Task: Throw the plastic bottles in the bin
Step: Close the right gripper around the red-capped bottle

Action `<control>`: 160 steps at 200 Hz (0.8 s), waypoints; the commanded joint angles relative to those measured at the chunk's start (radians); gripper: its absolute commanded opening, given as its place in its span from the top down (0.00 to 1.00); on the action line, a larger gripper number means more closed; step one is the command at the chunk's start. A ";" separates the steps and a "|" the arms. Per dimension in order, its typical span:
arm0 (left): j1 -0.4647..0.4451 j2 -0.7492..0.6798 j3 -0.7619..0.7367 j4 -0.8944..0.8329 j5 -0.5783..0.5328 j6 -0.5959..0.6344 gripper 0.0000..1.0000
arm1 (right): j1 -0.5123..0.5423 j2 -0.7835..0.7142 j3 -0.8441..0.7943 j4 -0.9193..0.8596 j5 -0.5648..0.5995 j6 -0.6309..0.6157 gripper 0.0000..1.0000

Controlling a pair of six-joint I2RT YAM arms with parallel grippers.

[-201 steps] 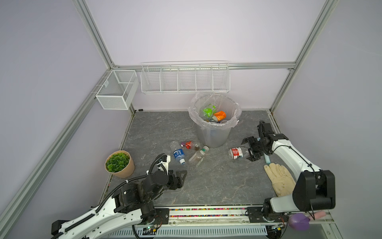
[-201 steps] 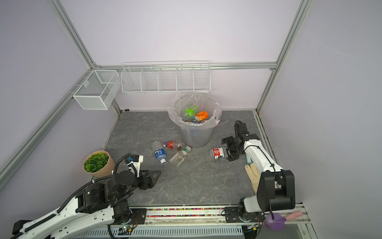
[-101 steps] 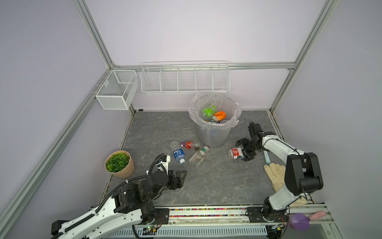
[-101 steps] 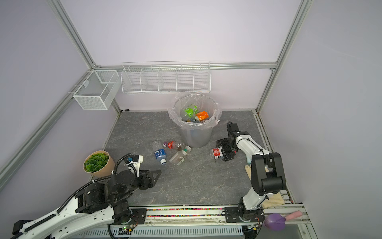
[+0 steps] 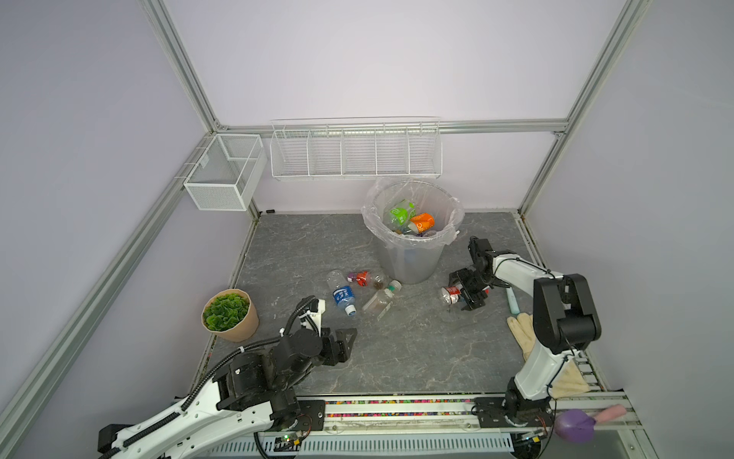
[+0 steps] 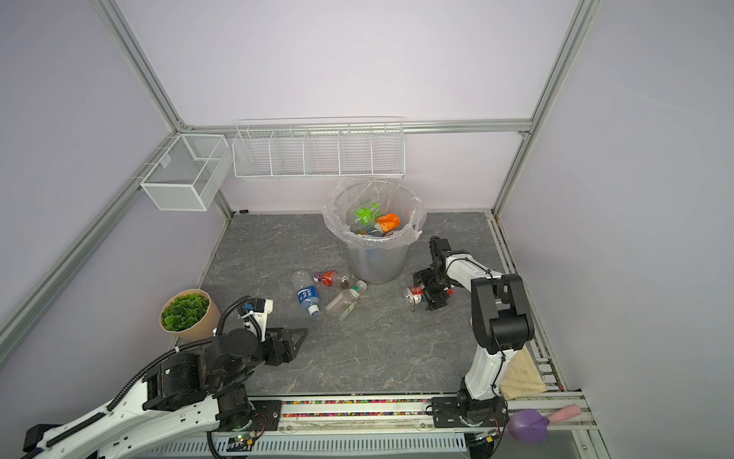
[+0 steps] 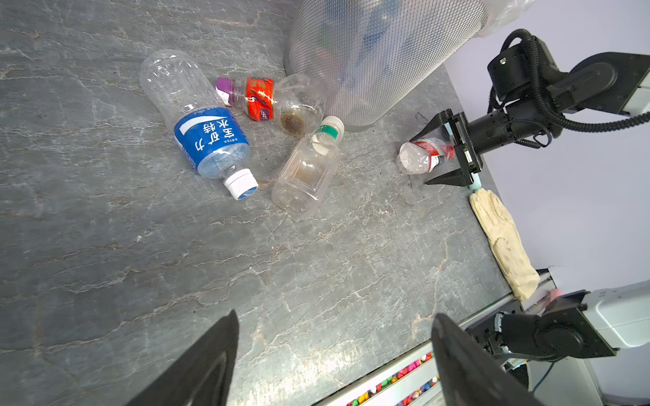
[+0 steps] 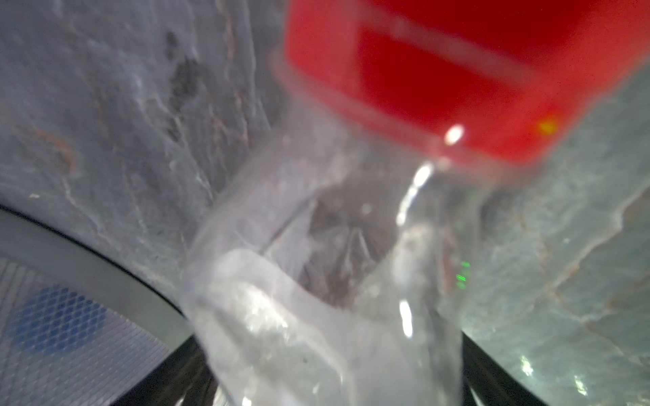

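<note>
The bin stands at the back, lined with clear plastic, and holds several bottles, a green one and an orange one among them. In front of it lie a blue-labelled bottle, a red-labelled one with a purple cap and a clear one with a green-banded cap. To the right, a crushed red-labelled bottle lies on the floor between the jaws of my open right gripper. My left gripper is open and empty, near the front.
A potted plant stands at the left edge. A cream glove and a teal stick lie by the right arm. Two white wire baskets hang on the back and left walls. A rail runs along the front.
My right gripper has come down so that its jaws now flank the crushed red-labelled bottle, and the arm's elbow has folded in. The left arm has not moved.
</note>
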 commanded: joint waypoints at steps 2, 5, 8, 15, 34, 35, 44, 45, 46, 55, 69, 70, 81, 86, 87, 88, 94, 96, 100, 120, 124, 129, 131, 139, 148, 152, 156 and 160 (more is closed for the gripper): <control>-0.005 -0.017 0.017 -0.034 -0.027 -0.010 0.15 | 0.003 0.016 0.010 -0.009 0.020 -0.015 0.06; -0.006 -0.017 0.017 -0.034 -0.028 -0.011 0.15 | 0.003 0.014 0.005 -0.006 0.022 -0.013 0.06; -0.007 -0.018 0.018 -0.034 -0.028 -0.012 0.15 | 0.004 0.011 -0.001 -0.001 0.023 -0.012 0.05; -0.007 -0.019 0.017 -0.034 -0.028 -0.013 0.15 | 0.003 0.004 -0.014 0.009 0.027 -0.006 0.04; -0.006 -0.022 0.014 -0.034 -0.027 -0.013 0.15 | 0.003 -0.014 -0.043 0.023 0.034 0.005 0.10; -0.006 -0.023 0.014 -0.034 -0.027 -0.013 0.15 | 0.003 -0.014 -0.045 0.023 0.035 0.005 0.11; -0.006 -0.023 0.011 -0.034 -0.026 -0.015 0.15 | 0.003 -0.019 -0.049 0.020 0.039 0.007 0.20; -0.007 -0.023 0.011 -0.034 -0.026 -0.016 0.15 | 0.003 -0.020 -0.050 0.020 0.039 0.007 0.21; -0.007 -0.023 0.011 -0.034 -0.025 -0.017 0.15 | 0.003 -0.021 -0.051 0.020 0.039 0.006 0.22; -0.007 -0.026 0.008 -0.034 -0.023 -0.019 0.15 | 0.004 -0.025 -0.054 0.018 0.043 0.005 0.31; -0.005 -0.029 0.005 -0.034 -0.022 -0.020 0.15 | 0.003 -0.030 -0.062 0.015 0.046 0.005 0.43; -0.006 -0.029 0.005 -0.034 -0.023 -0.020 0.15 | 0.003 -0.029 -0.063 0.016 0.045 0.005 0.43; -0.006 -0.032 0.005 -0.034 -0.023 -0.021 0.15 | 0.003 -0.034 -0.070 0.020 0.043 0.006 0.50; -0.007 -0.034 0.005 -0.034 -0.024 -0.020 0.15 | 0.003 -0.035 -0.073 0.020 0.041 0.006 0.52; -0.006 -0.034 0.005 -0.034 -0.024 -0.020 0.15 | 0.003 -0.035 -0.074 0.020 0.041 0.006 0.53; -0.006 -0.034 0.005 -0.034 -0.024 -0.020 0.15 | 0.003 -0.036 -0.074 0.021 0.041 0.005 0.53; -0.006 -0.035 0.005 -0.034 -0.024 -0.021 0.15 | 0.004 -0.039 -0.077 0.024 0.039 0.006 0.56; -0.006 -0.035 0.005 -0.034 -0.024 -0.021 0.15 | 0.004 -0.039 -0.079 0.025 0.039 0.006 0.57; -0.006 -0.037 0.005 -0.035 -0.023 -0.023 0.15 | 0.005 -0.042 -0.082 0.028 0.037 0.006 0.59; -0.006 -0.039 0.003 -0.037 -0.022 -0.025 0.15 | 0.006 -0.057 -0.094 0.038 0.030 0.006 0.66; -0.006 -0.040 0.003 -0.038 -0.022 -0.025 0.15 | 0.006 -0.061 -0.096 0.039 0.030 0.004 0.68; -0.006 -0.040 0.003 -0.039 -0.022 -0.025 0.15 | 0.006 -0.067 -0.098 0.041 0.031 0.004 0.70; -0.006 -0.040 0.003 -0.039 -0.022 -0.025 0.15 | 0.007 -0.070 -0.100 0.041 0.032 0.004 0.71; -0.006 -0.041 0.004 -0.039 -0.022 -0.025 0.15 | 0.008 -0.083 -0.104 0.042 0.034 0.003 0.76; -0.006 -0.040 0.005 -0.039 -0.021 -0.025 0.15 | 0.009 -0.099 -0.109 0.045 0.037 0.004 0.83; -0.006 -0.038 0.005 -0.039 -0.022 -0.025 0.15 | 0.009 -0.106 -0.111 0.046 0.037 0.004 0.85; -0.006 -0.039 0.006 -0.039 -0.022 -0.025 0.15 | 0.010 -0.112 -0.112 0.047 0.039 0.003 0.89; -0.006 -0.040 0.005 -0.039 -0.022 -0.025 0.15 | 0.011 -0.120 -0.114 0.048 0.039 0.003 0.93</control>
